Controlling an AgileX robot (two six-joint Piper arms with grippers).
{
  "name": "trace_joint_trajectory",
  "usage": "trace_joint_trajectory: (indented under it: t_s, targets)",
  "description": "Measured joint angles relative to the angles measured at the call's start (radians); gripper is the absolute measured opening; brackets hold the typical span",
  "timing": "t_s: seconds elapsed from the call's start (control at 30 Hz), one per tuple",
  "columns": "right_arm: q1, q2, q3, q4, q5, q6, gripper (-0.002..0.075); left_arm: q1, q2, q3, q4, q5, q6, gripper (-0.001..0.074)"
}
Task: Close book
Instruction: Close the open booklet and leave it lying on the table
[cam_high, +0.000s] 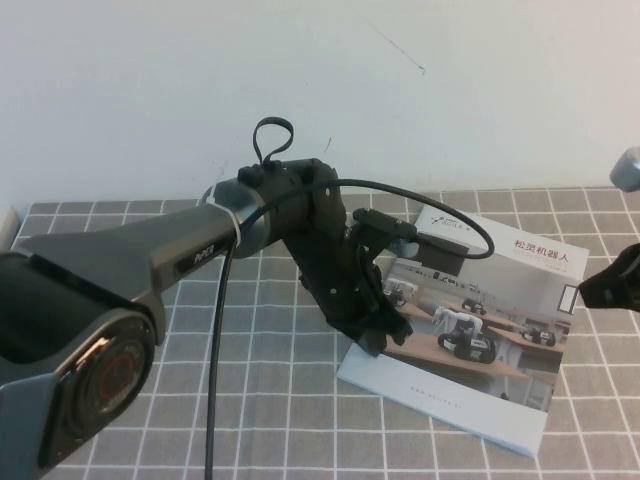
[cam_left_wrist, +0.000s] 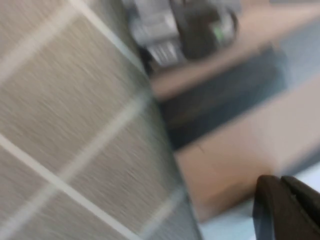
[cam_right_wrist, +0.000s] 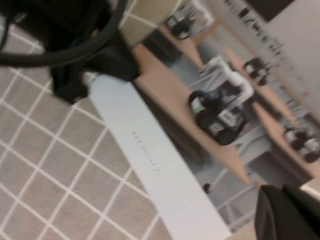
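Grey checked cloth (cam_high: 200, 400) carried the book (cam_high: 470, 392), lying flat with its cover up. Left gripper (cam_high: 385, 338) sat at its left edge, fingers pressed together; right gripper (cam_high: 592, 290) sat at its right edge, likewise.

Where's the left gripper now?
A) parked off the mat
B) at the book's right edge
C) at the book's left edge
C: the high view shows the left gripper down at the left edge of the book; the right gripper is at its right edge.
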Motion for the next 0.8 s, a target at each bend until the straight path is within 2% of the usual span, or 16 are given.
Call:
trace_joint_trajectory:
  t_s: [0.17, 0.3, 0.4, 0.57, 0.8]
  targets:
    - [0.0, -0.009, 0.004, -0.064, -0.03, 0.033, -0.0003, 0.0, -0.017, 0.002, -0.054, 0.141, -0.006, -0.0004]
    - [0.0, -0.009, 0.004, -0.075, -0.047, 0.039, -0.0003, -0.01, -0.056, 0.002, -0.057, 0.164, -0.018, -0.0004]
    - [0.0, -0.006, 0.004, -0.085, -0.071, 0.049, -0.0003, -0.022, -0.113, 0.002, 0.038, 0.116, -0.046, -0.0004]
    - [0.0, 0.032, 0.016, -0.095, -0.15, 0.073, -0.0003, -0.001, -0.148, 0.002, 0.306, 0.002, -0.183, -0.0004]
    - [0.0, 0.208, 0.027, -0.209, -0.293, 0.162, -0.0003, 0.062, -0.032, 0.002, 0.288, -0.009, -0.169, -0.0004]
